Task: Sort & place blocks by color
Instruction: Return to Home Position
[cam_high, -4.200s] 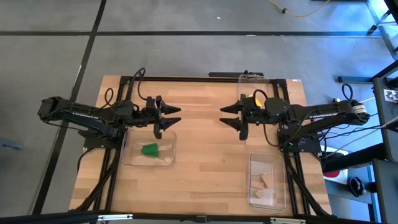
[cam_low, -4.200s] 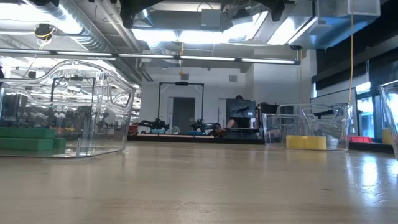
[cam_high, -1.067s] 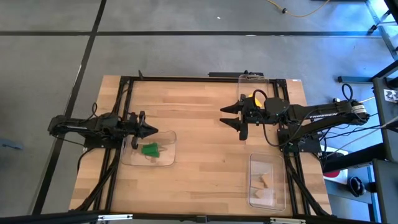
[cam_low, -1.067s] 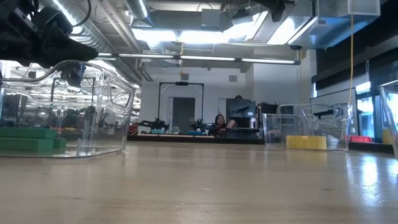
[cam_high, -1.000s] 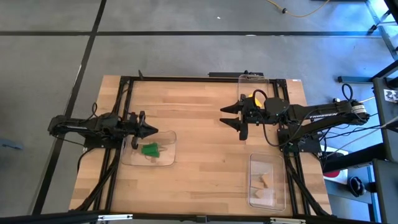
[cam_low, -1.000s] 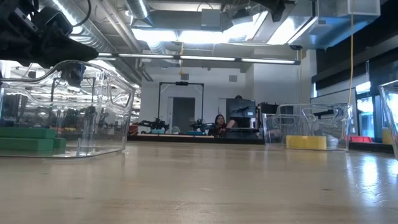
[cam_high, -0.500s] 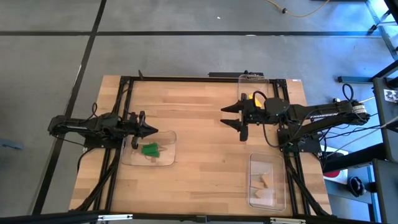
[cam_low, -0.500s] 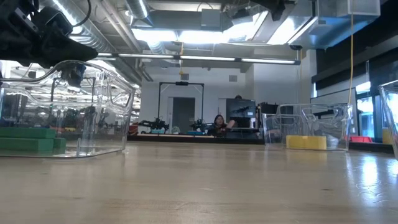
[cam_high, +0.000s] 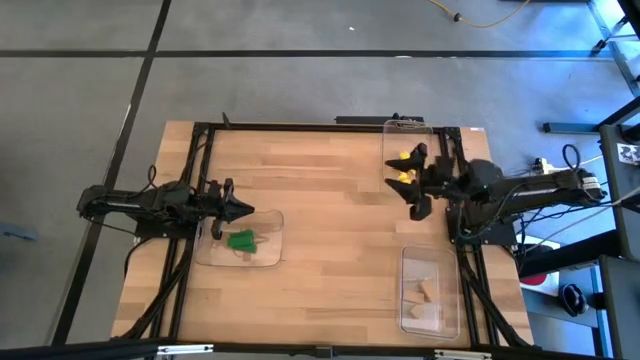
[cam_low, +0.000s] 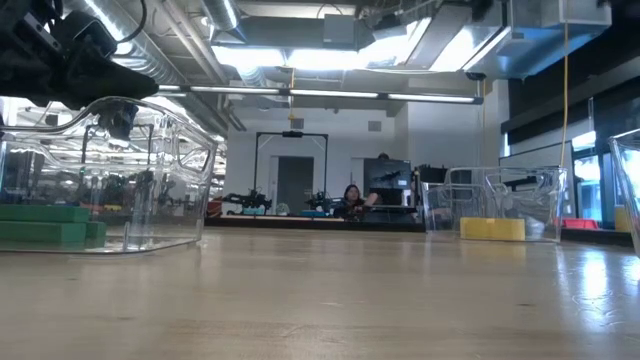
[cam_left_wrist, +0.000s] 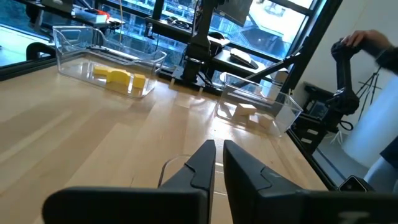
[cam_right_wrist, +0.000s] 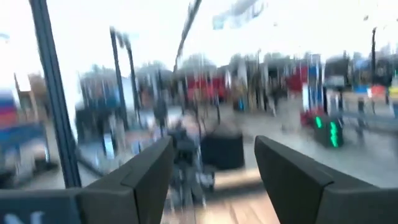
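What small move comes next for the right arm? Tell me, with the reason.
Probably draw the right claw back toward its base and shut it: it hangs open and empty, the blocks lie in trays, and the left claw is parked shut.

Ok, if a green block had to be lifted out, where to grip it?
Likely from straight above, pinching the green blocks across their narrow sides: the clear tray has walls barring a sideways approach but an open top. The left gripper is nearest.

Small green wooden blocks (cam_high: 241, 240) lie bunched at centre left of the high view, yellow wooden blocks (cam_high: 404, 158) at upper right, plain tan wooden blocks (cam_high: 428, 290) at lower right.
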